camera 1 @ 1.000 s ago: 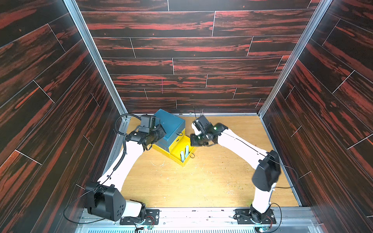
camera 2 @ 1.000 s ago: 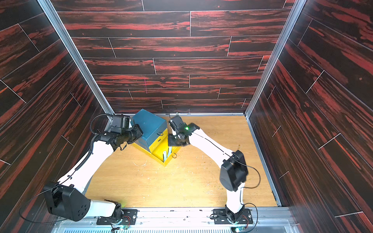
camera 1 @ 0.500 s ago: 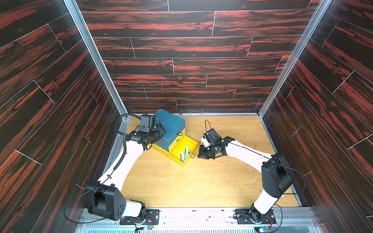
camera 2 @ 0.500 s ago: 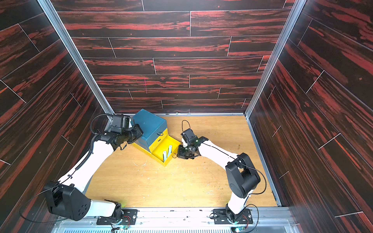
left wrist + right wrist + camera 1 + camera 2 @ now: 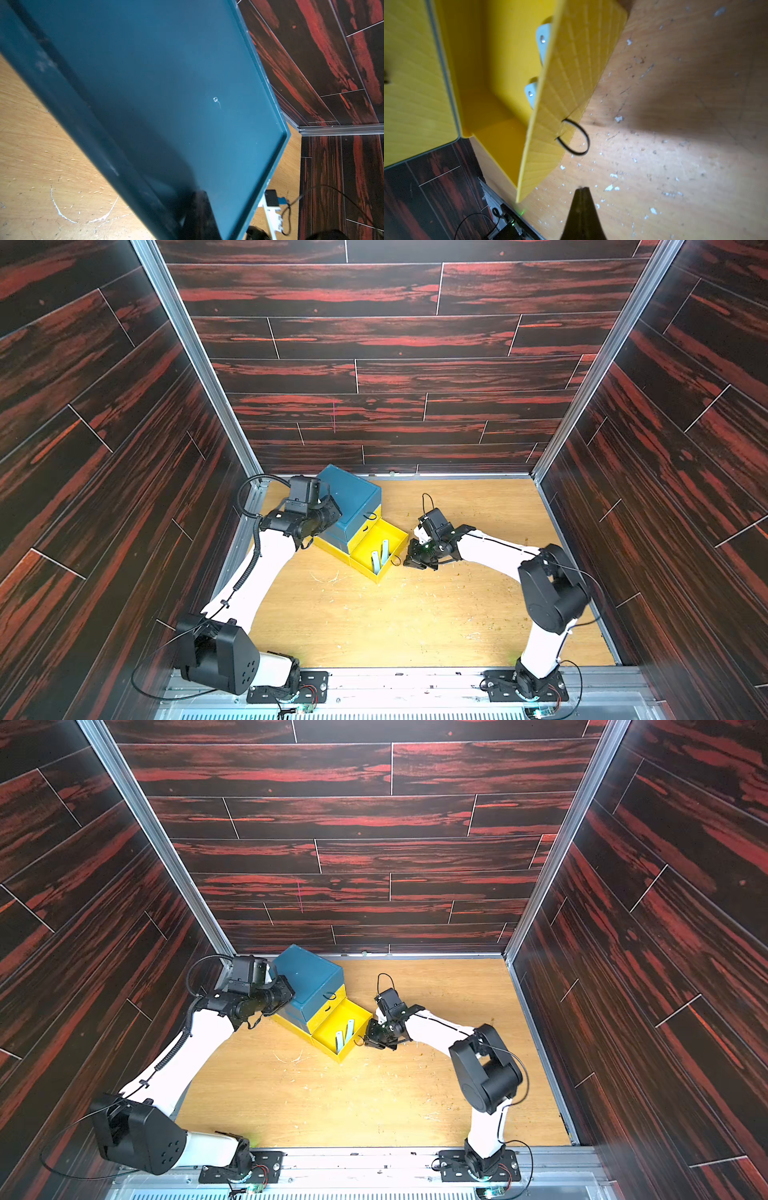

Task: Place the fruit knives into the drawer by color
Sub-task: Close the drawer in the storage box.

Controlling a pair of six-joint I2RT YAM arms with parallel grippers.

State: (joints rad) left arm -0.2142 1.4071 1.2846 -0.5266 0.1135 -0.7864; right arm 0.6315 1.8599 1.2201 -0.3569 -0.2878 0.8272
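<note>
The drawer chest (image 5: pixel 349 497) stands near the table's (image 5: pixel 374 622) back left corner, turned at an angle. Its lowest yellow drawer (image 5: pixel 365 541) is pulled out toward the middle of the table. Two pale grey-green fruit knives (image 5: pixel 376 563) lie side by side in that drawer, against its front wall. The right wrist view shows their rounded ends (image 5: pixel 543 41) just behind that wall. We cannot tell whether a third one hides behind the panel, and we see no knives loose on the table.

The right gripper (image 5: pixel 582 190) is pinched fully together and holds nothing. It sits low over the table just in front of the drawer's front panel, near the black loop pull (image 5: pixel 575 139) but apart from it. The left gripper (image 5: pixel 330 514) is also closed and empty. It is set against the chest's near left side, by its teal top, apparently bracing it.

We judge that the sorting is done, or nearly so, and that the step in hand is closing this drawer. The next move calls for the right gripper to meet the front panel squarely and push along the drawer's own slanted line. Meanwhile the left gripper should hold the chest from sliding toward the back edge.
</note>
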